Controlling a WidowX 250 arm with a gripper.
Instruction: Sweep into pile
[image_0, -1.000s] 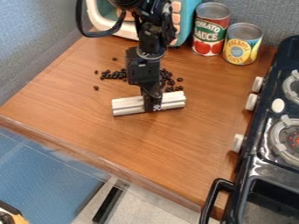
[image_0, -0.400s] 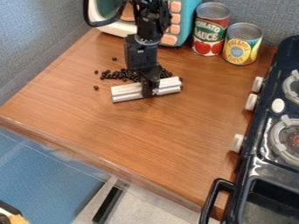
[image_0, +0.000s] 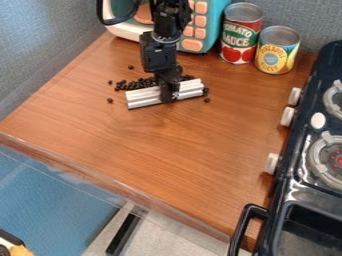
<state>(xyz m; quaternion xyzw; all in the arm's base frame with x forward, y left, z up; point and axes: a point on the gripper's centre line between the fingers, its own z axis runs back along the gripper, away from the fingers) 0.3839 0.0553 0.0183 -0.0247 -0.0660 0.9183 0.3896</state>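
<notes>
We see the far side of the wooden counter (image_0: 167, 150) bounded by a teal-and-white toy microwave (image_0: 212, 22), with the arm (image_0: 159, 52) hanging partly across its front. Right of it stand a red-and-green can (image_0: 242, 25) and, just beside, a shorter yellow-and-blue can (image_0: 275, 55); both are upright, with metal tops, and the first is labelled tomato sauce. The black stove (image_0: 287, 187) borders the right side, its white knobs (image_0: 272, 163) facing the counter. Left of centre, we find the gripper (image_0: 168, 98) closed on the middle of a pale ribbed bar (image_0: 143, 98). Dark beans (image_0: 137, 85) lie mostly along its far side, with strays to left and right.
</notes>
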